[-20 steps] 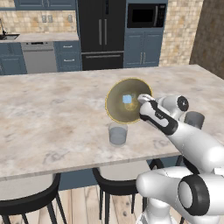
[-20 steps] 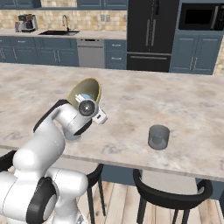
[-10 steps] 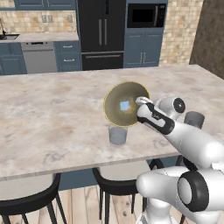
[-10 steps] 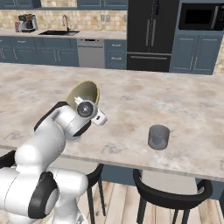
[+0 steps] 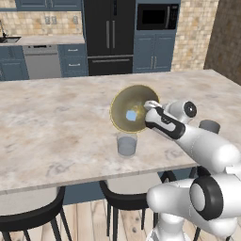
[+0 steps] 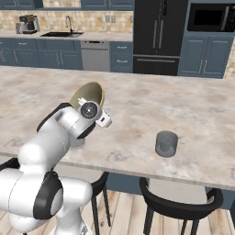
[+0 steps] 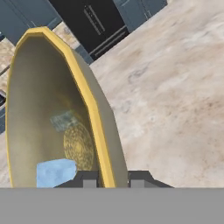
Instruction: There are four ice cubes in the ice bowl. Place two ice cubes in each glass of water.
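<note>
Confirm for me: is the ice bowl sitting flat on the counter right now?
No. The ice bowl is tipped steeply on edge, its rim pinched by the gripper, above one glass.

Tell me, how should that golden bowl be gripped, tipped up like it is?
By its thin rim, one finger inside the wall and one outside, coming in edge-on from the robot's side. The ice bowl is too wide to span, and tilted it presents that rim. The gripper already straddles it there, above a glass. An ice cube lies inside, so hold firmly.
</note>
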You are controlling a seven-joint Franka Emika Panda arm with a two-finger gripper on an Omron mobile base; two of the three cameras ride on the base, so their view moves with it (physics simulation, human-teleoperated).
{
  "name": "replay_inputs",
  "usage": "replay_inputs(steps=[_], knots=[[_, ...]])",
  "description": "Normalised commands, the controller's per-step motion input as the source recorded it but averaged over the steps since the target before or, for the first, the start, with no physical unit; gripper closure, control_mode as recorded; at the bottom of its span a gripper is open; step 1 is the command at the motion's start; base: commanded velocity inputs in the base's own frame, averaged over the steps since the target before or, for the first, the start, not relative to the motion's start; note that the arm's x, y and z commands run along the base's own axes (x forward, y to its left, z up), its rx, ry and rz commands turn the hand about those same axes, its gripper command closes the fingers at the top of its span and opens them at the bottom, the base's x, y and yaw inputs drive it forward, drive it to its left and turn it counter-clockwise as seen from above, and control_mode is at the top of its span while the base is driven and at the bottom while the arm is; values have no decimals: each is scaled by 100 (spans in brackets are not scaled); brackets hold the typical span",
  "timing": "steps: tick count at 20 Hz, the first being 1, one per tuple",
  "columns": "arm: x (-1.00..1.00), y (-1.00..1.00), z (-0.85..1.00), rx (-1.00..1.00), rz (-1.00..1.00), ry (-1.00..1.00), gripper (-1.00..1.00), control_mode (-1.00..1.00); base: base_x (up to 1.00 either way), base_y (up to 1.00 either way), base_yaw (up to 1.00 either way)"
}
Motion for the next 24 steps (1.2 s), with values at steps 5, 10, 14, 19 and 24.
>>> replay_inputs(steps=[5,10,14,19,24], knots=[[0,0,0,0,1,-20,100,-100,0,0,0],[0,1,0,-4,0,-5,100,-100,0,0,0],[5,0,-19,-17,0,0,100,-100,0,0,0],[2,0,0,-8,0,0,100,-100,0,0,0],[0,0,0,-2,1,-1,100,-100,0,0,0]])
